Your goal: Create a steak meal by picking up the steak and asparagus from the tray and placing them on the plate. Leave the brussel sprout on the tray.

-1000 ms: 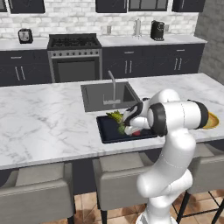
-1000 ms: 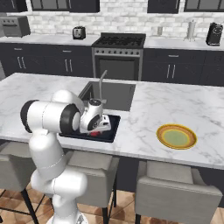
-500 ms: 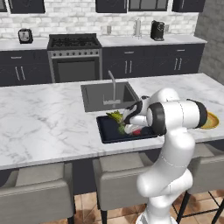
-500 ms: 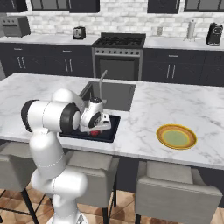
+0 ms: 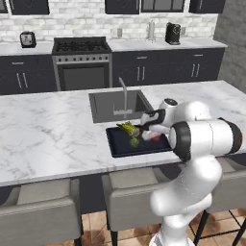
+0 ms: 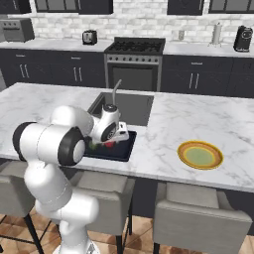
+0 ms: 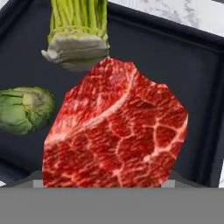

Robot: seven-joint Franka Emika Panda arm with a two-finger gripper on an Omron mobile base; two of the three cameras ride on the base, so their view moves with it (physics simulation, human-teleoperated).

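Reaching low over the black tray point(image 5: 120, 146) at the centre of the left base view, the robot's hand point(image 5: 146, 130) is lifting the steak point(image 7: 116, 129), the first of two foods bound for the plate point(image 6: 200, 155). In the hand view the red, marbled chunk fills the middle of the frame, so near the camera that the fingertips are hidden behind it; the fingers are already pressed on the meat. The asparagus point(image 7: 78, 33) lies at the top of that frame, its pale cut end just beside the steak's upper edge, while the brussel sprout point(image 7: 24, 109) sits at middle left, close to the meat. Only the asparagus and the brussel sprout appear to rest on the tray, which stands on the marble table point(image 6: 163, 119) in front of the sink point(image 5: 113, 105). The plate waits bare at the right of the right base view, well apart from the tray. The step in hand appears to be the lift of the steak; the next move calls for a long carry across the table.
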